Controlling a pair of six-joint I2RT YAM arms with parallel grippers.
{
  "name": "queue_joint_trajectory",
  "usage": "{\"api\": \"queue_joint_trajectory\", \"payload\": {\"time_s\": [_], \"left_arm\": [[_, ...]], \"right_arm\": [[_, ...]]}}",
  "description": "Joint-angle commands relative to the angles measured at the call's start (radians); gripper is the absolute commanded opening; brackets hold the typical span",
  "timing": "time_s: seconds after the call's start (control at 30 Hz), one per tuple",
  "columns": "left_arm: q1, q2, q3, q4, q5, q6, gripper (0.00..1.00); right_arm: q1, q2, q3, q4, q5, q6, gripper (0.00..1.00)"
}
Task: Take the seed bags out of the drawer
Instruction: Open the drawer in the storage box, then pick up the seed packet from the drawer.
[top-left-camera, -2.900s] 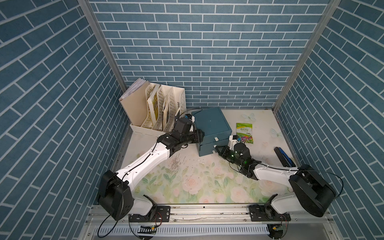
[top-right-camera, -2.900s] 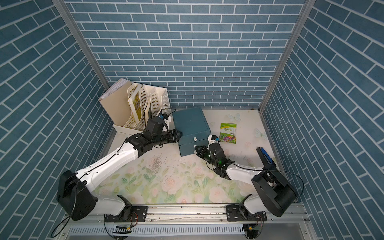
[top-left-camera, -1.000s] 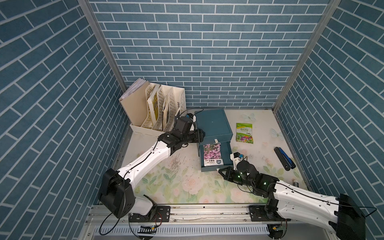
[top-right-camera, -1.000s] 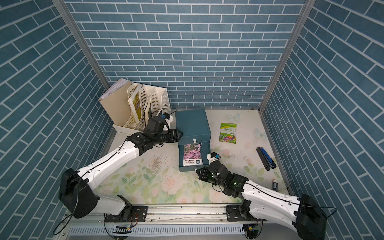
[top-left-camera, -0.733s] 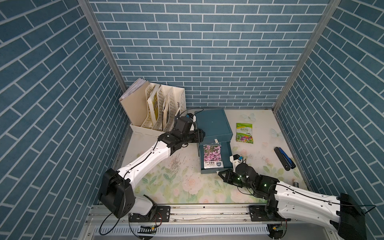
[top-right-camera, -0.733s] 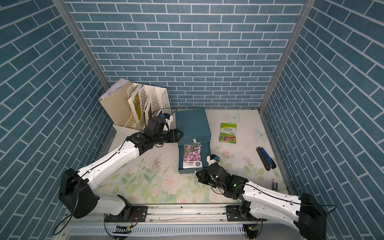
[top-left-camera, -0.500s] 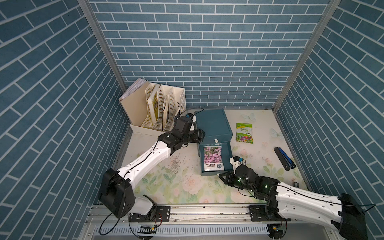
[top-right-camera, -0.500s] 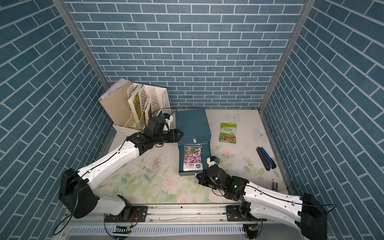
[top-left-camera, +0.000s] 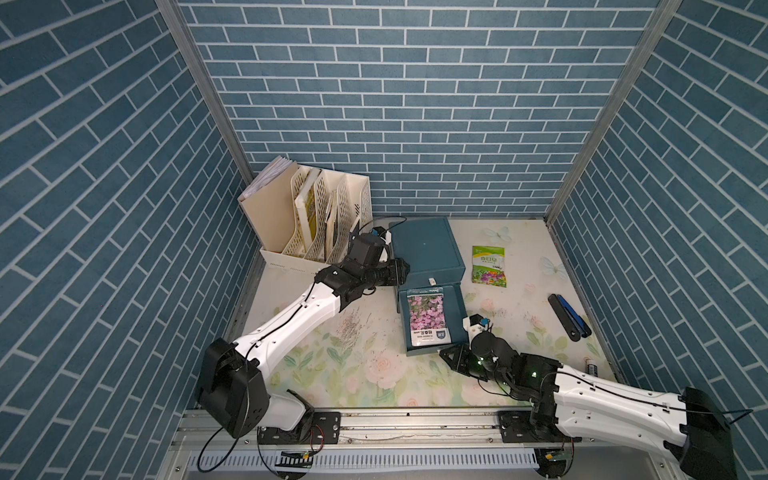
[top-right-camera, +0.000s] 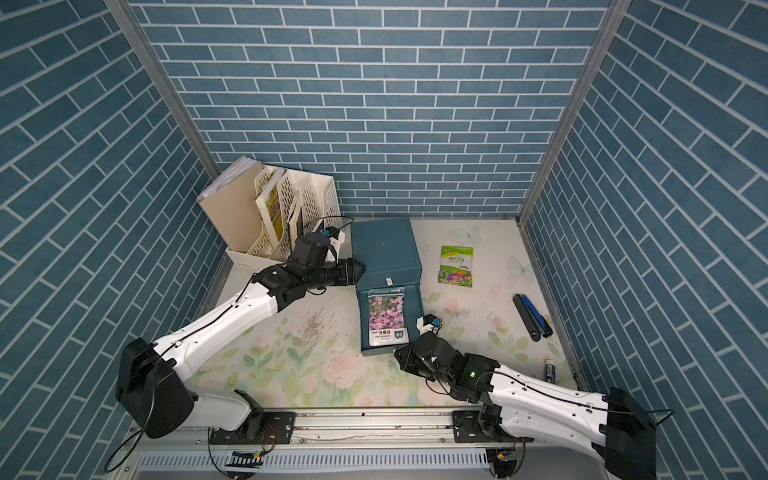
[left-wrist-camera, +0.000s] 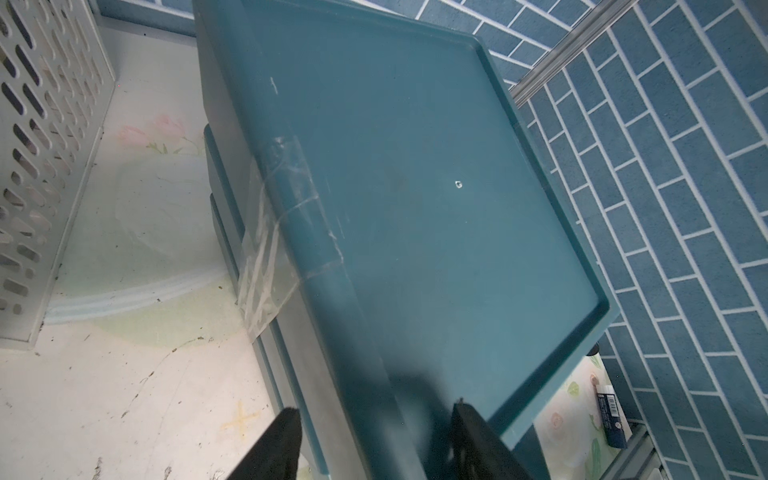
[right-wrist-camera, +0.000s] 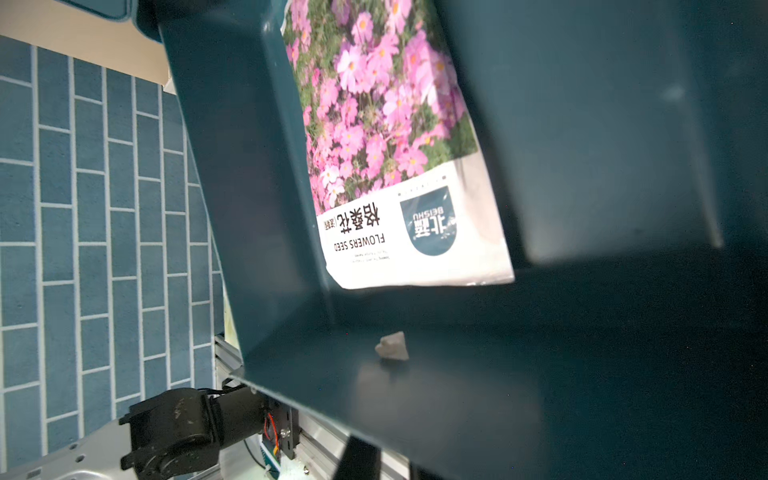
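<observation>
Just beyond the right pincer (top-left-camera: 452, 360) lies the pink seed bag (top-left-camera: 428, 318).

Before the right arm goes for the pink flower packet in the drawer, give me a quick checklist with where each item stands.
1. Drawer pulled out: ok.
2. Pink-flower seed bag flat and uncovered in the drawer: ok.
3. Left gripper clamped on the cabinet: ok.
4. Right gripper clear of the drawer handle: not ok, it is still at the handle.
5. Right gripper above the bag: not ok, it sits at the drawer's front corner.
6. Right jaws open enough: cannot tell.
</observation>
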Motion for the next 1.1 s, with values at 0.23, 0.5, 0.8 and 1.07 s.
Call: {"api": "queue_joint_trajectory", "payload": {"time_s": [0.23,0.5,0.8,1.07], "left_arm": [[0.0,-0.006,-0.005,-0.081,0.008,0.03,0.62],[0.0,-0.007,-0.003,-0.08,0.008,0.033,0.62],[0.0,-0.006,-0.003,-0.072,0.011,0.03,0.62],[0.002,0.003,-0.001,-0.071,0.017,0.032,0.62]], "right_arm": [[0.006,-0.018,0.044,-0.013,0.034,-0.016,0.46],[0.007,0.03,0.224,-0.161,-0.017,-0.11,0.67],[-0.067,0.127,0.376,-0.27,-0.043,-0.207,0.75],[-0.22,0.237,0.451,-0.327,-0.079,-0.359,0.75]]}}
